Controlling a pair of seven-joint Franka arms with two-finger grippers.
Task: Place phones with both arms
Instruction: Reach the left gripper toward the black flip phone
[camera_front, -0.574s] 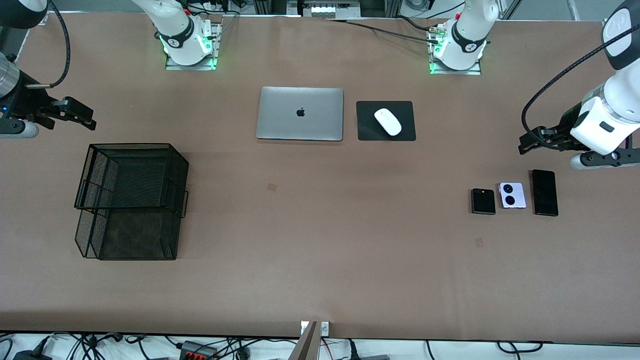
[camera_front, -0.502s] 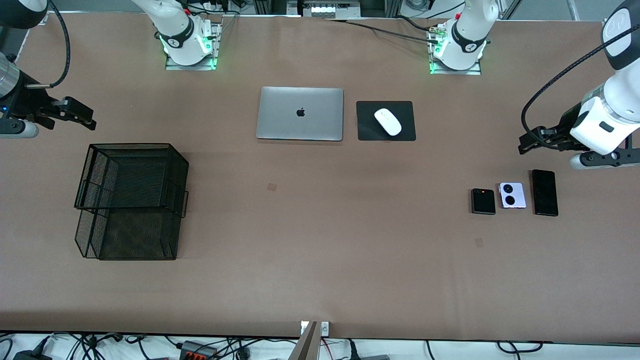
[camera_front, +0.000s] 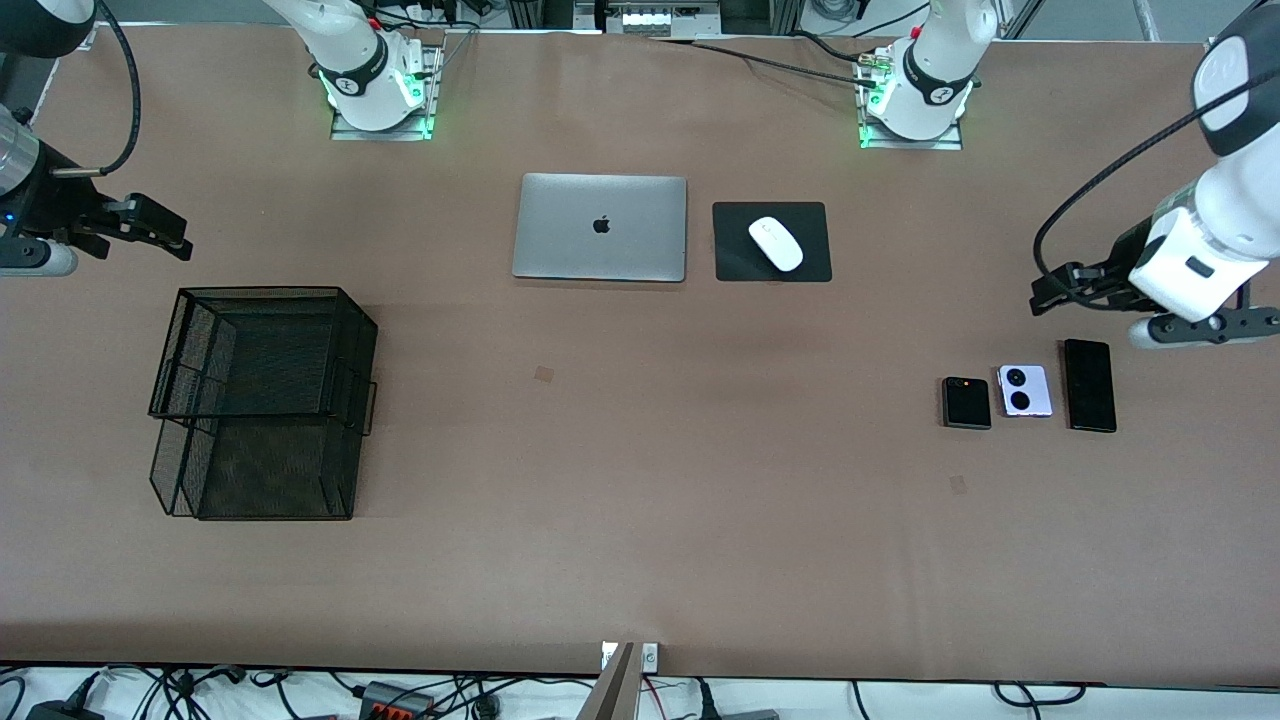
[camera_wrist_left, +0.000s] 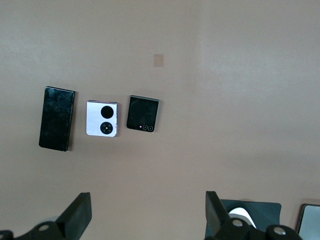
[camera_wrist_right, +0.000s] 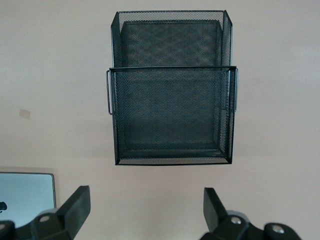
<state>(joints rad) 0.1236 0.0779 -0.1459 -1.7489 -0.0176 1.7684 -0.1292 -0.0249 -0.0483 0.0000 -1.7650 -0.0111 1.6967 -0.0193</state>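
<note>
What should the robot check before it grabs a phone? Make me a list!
1. Left gripper open: ok.
2. Right gripper open, waiting by the mesh trays: ok.
3. Three phones lying flat in a row, small black phone, lilac phone, long black phone: ok.
4. Gaps between phones: narrow, cannot tell if fingers fit.
5. Left gripper over a phone: not ok.

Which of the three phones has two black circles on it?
The lilac-white phone, the middle one of the row. It lies between the small black phone, which shows an orange dot, and the long black phone, a plain dark slab.
</note>
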